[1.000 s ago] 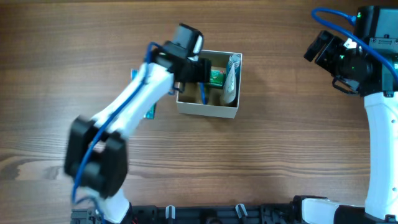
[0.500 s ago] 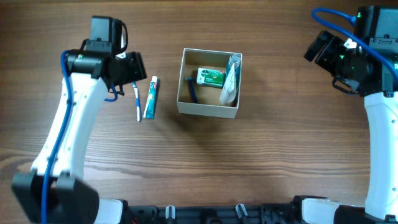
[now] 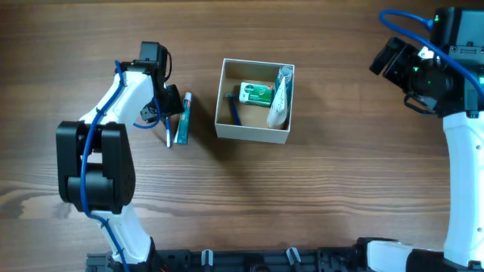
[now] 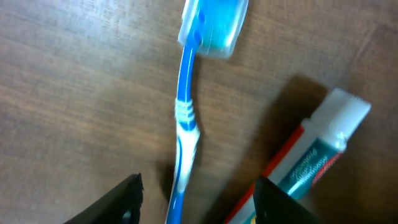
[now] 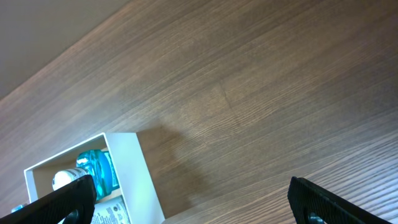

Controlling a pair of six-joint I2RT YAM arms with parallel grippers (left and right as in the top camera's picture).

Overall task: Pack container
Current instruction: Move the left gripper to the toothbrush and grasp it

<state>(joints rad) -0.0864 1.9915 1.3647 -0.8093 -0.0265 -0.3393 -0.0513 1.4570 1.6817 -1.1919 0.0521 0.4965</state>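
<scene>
The container [image 3: 252, 131] is a white square box with a tan inside, at the table's middle. In it lie a green soap box [image 3: 256, 93], a clear bottle [image 3: 280, 97] and a blue item [image 3: 234, 111]. Left of it on the table lie a blue-and-white toothbrush [image 3: 168, 132] and a toothpaste tube [image 3: 182, 119]. My left gripper [image 3: 169, 106] is open, low over the toothbrush. In the left wrist view the toothbrush [image 4: 185, 127] runs between the two fingers [image 4: 196, 199] and the toothpaste tube [image 4: 308, 162] lies by the right finger. My right gripper [image 5: 186, 199] is open and empty, far right, with the container [image 5: 134, 180] to its left.
The wood table [image 3: 340, 174] bears nothing else. The right arm [image 3: 446, 83] stands at the far right edge. The left arm's base [image 3: 180, 259] stands at the left front.
My left gripper left the container, swung out to the left, then came back right and down over the toothbrush. The blue item now lies in the container. The right arm has not moved.
</scene>
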